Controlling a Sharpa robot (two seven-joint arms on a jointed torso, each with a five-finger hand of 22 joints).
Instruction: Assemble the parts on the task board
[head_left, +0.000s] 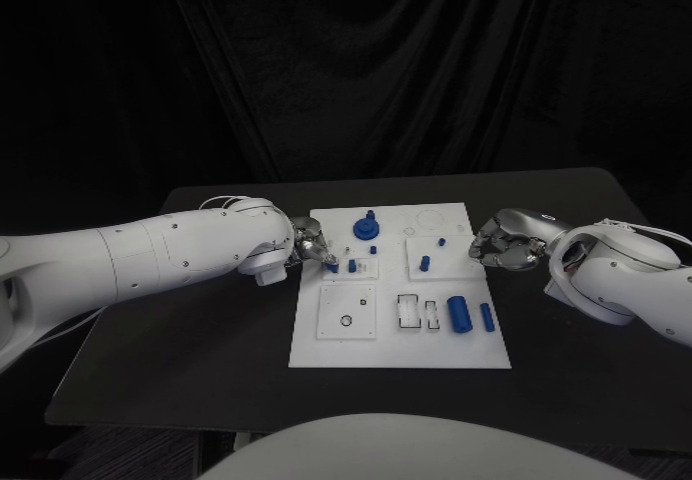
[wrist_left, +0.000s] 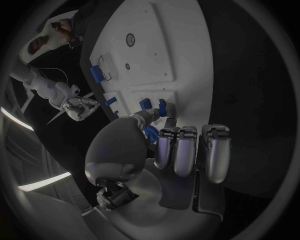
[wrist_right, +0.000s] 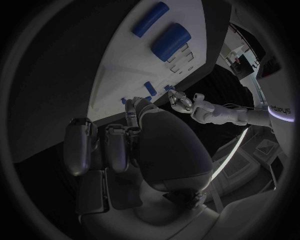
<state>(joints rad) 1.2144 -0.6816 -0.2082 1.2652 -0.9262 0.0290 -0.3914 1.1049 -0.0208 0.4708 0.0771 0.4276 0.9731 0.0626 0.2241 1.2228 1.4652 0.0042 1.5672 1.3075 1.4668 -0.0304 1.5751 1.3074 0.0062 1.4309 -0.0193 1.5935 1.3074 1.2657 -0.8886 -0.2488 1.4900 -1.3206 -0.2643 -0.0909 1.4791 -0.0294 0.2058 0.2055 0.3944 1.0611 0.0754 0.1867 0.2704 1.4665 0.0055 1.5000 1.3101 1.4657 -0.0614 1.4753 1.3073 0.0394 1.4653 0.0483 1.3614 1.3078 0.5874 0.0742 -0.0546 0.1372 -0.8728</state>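
Note:
The white task board (head_left: 325, 345) lies mid-table. My left hand (head_left: 307, 246) is at its left edge, its other fingers curled, thumb and a fingertip (wrist_left: 169, 113) pinching a small blue part (head_left: 332, 267) (wrist_left: 164, 107) that stands on the board beside another small peg (head_left: 351, 266). My right hand (head_left: 505, 246) (wrist_right: 134, 135) hovers at the board's right edge with its fingers curled in and nothing between them. A round blue knob (head_left: 366, 228) stands at the back. A thick blue cylinder (head_left: 459, 313) (wrist_right: 170, 41) and a slim one (head_left: 488, 317) (wrist_right: 150, 19) lie at the front right.
More small blue pegs (head_left: 424, 264) (head_left: 438, 240) stand in the board's middle. A square plate with a ring hole (head_left: 346, 320) sits at the front left. Bare black table (head_left: 188, 340) surrounds the board. Black curtain behind.

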